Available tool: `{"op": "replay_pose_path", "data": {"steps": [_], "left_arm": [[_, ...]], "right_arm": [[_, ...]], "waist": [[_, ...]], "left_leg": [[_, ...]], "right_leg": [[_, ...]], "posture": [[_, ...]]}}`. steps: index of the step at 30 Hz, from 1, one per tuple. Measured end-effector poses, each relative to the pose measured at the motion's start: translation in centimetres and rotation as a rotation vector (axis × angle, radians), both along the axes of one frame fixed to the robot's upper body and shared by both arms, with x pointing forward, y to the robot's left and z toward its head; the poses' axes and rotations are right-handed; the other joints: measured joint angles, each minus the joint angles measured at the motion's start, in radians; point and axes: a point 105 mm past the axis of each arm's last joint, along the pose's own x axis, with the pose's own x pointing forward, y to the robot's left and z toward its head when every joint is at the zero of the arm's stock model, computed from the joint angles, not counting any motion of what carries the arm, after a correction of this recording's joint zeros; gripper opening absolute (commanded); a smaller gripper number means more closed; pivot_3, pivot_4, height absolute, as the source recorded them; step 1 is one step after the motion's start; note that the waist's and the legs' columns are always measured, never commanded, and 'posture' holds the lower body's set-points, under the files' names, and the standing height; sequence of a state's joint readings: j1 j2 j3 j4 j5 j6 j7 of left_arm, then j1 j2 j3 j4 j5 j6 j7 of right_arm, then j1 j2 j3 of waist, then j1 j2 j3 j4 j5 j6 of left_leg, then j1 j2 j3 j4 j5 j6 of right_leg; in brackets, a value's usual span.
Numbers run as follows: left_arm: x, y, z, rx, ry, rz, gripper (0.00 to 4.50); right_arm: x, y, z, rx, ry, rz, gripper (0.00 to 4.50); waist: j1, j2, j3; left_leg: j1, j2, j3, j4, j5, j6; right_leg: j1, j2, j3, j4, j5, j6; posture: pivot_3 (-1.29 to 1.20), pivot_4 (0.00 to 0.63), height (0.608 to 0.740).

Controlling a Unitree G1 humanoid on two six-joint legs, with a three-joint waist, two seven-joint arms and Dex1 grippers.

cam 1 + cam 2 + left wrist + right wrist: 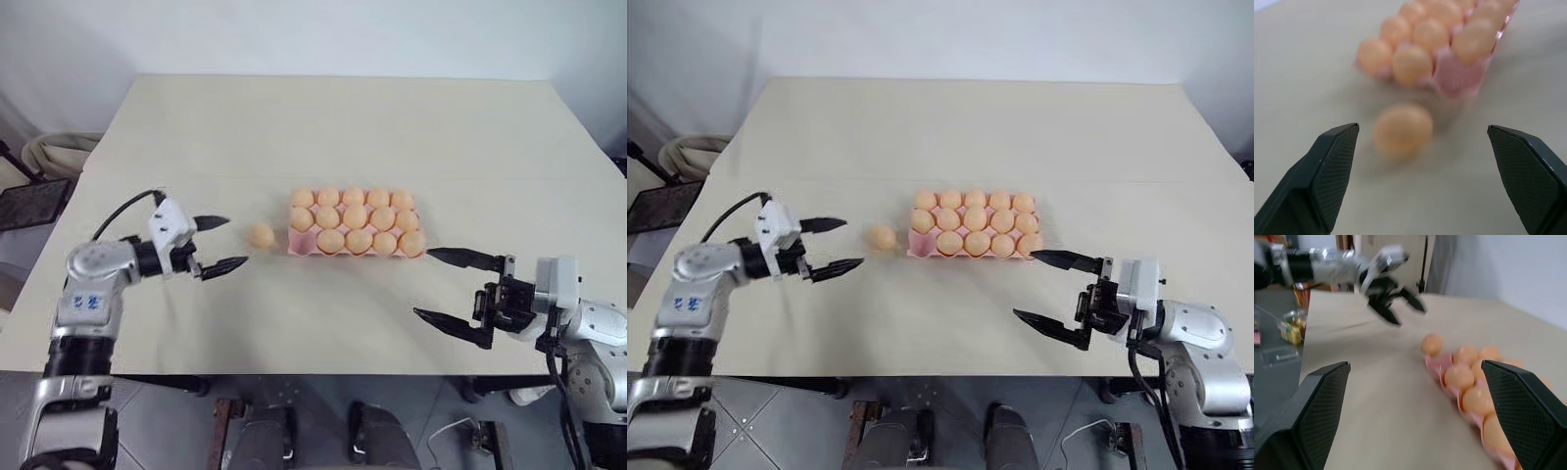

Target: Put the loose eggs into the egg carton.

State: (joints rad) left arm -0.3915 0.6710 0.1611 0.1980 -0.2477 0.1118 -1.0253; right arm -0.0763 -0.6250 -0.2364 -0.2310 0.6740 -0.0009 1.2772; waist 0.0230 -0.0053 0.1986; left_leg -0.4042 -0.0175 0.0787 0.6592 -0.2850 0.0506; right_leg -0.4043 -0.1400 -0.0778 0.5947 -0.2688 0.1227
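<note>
One loose egg (260, 234), peach-orange, lies on the beige table just left of the pink egg carton (303, 243). The carton holds several like eggs, and its front-left cup shows empty pink. My left gripper (223, 243) stands open a short way left of the loose egg, pointing at it with nothing between its fingers. In the left wrist view the egg (1403, 129) lies just ahead of the open fingertips (1342, 139), with the carton (1459, 78) behind it. My right gripper (424, 284) is open and empty, in front of the carton's right end.
The table (323, 127) stretches wide behind the carton, with its front edge near both arms. Off its left side lie a coiled pale hose (59, 147) and a dark tray (29, 201).
</note>
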Motion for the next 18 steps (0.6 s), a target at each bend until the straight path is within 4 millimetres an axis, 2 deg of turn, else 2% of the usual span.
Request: {"op": "replay_pose_path", "data": {"steps": [3,11,15,18], "left_arm": [[-0.8,0.7,-1.1,-0.001,0.022,0.062,4.48],[-1.0,-0.9,-0.8,-0.056,0.01,0.065,4.48],[0.5,-2.5,0.0,-0.082,-0.012,0.052,4.48],[2.7,-4.0,0.2,-0.08,-0.01,0.055,4.48]], "right_arm": [[0.0,-0.2,-0.4,-0.008,0.018,0.019,4.5],[0.2,-2.4,-1.2,-0.063,0.047,-0.033,4.5],[-0.1,-3.5,-1.6,-0.085,0.052,-0.074,4.5],[-0.1,-3.9,-1.7,-0.088,0.054,-0.102,4.5]], "waist": [[0.003,0.0,0.0],[0.0,0.0,0.0],[0.005,0.0,0.0],[0.005,0.0,0.0]], "left_leg": [[0.0,-0.001,0.0,0.0,-0.001,0.001],[0.0,-0.002,0.007,0.0,-0.001,0.002],[0.0,-0.002,0.011,0.0,0.0,0.003],[0.0,-0.003,0.014,0.001,0.0,0.004]], "right_leg": [[0.0,-0.002,-0.001,0.0,0.0,0.0],[-0.002,-0.006,-0.006,0.0,0.0,0.0],[-0.003,-0.006,-0.008,0.001,0.0,0.0],[-0.004,-0.006,-0.012,0.001,0.002,0.001]], "posture": [[0.0,0.15,0.74],[0.0,0.15,0.74],[0.0,0.15,0.74],[0.0,0.15,0.74]]}}
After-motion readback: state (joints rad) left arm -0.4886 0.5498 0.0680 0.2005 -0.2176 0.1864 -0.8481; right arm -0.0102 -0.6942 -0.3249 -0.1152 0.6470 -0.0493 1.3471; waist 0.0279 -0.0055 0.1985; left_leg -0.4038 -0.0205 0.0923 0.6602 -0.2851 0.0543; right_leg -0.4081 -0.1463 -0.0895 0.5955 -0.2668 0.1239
